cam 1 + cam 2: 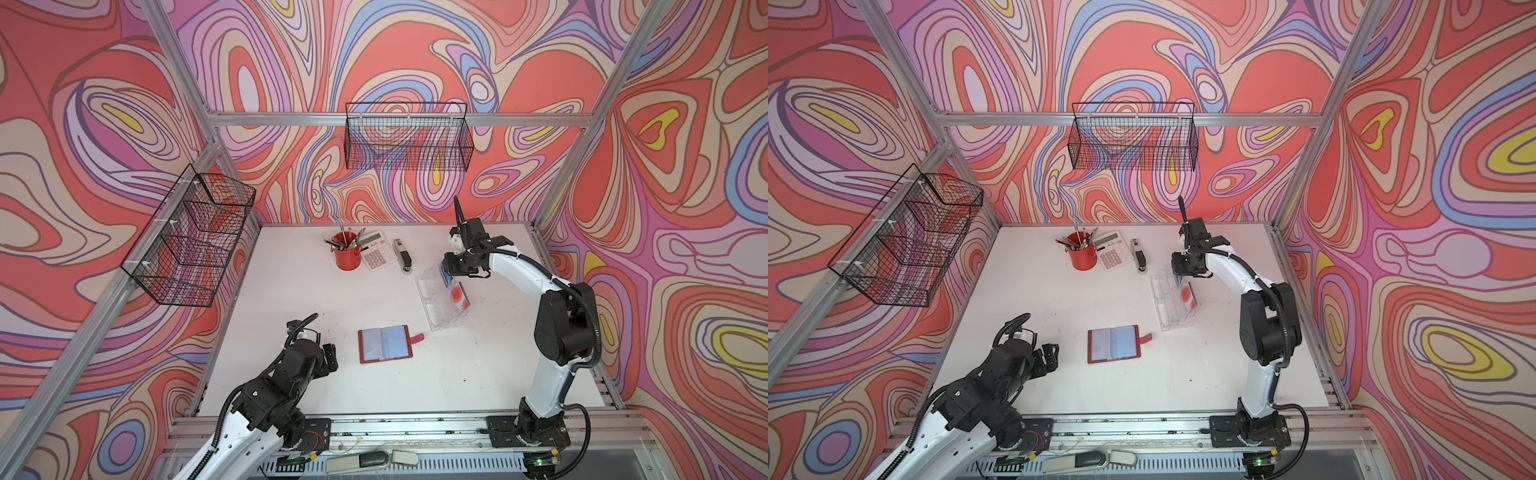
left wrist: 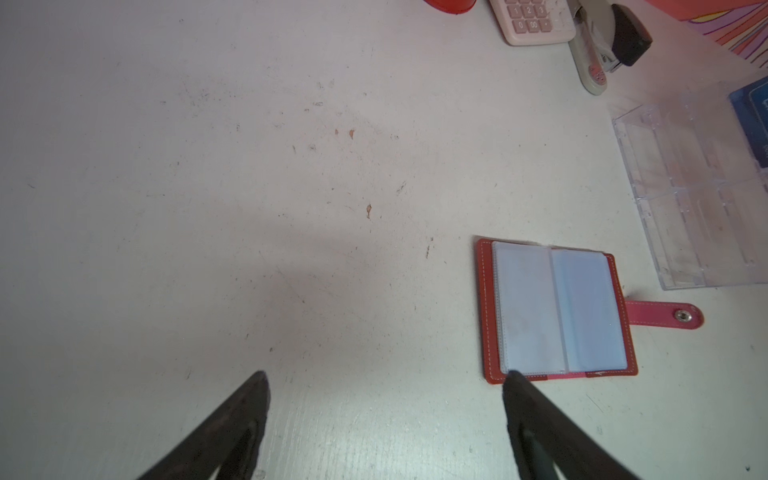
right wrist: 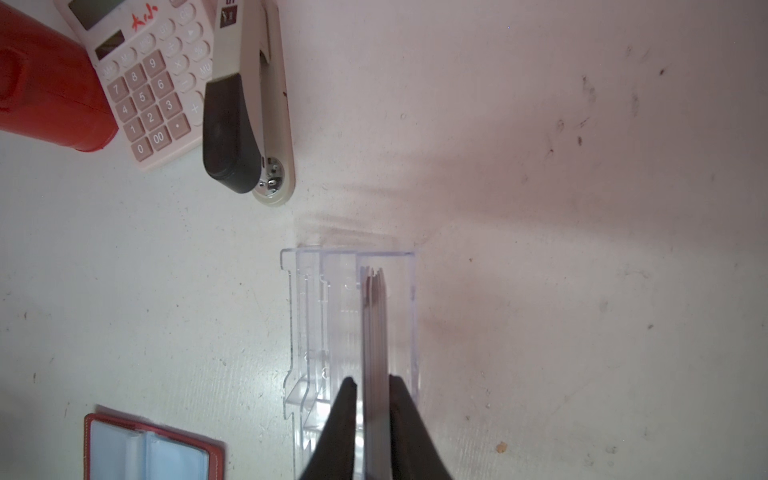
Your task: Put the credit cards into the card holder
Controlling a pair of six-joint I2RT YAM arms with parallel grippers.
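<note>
We've got the left gripper point(image 2: 386, 376) spread wide, near the left of the red leather-look folding card holder point(image 1: 385, 344), which lies open flat, snap tab pointing right. Further right of it, in the clear acrylic tray point(image 1: 432, 291), the right gripper point(image 3: 372, 380) pinches the thin, edge-up credit cards point(image 3: 376, 324).

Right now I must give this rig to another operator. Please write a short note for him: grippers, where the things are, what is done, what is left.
Left gripper: open, empty, over the table beside the holder.
Right gripper: down in the tray, jaws shut on a stack of cards standing on edge.
Holder: open flat on the table, no card visible in its sleeves.
A red-circle card stands in the next tray compartment.
Done: holder open, first cards gripped.
Left: lift them out, slide all cards into the sleeves.
</note>
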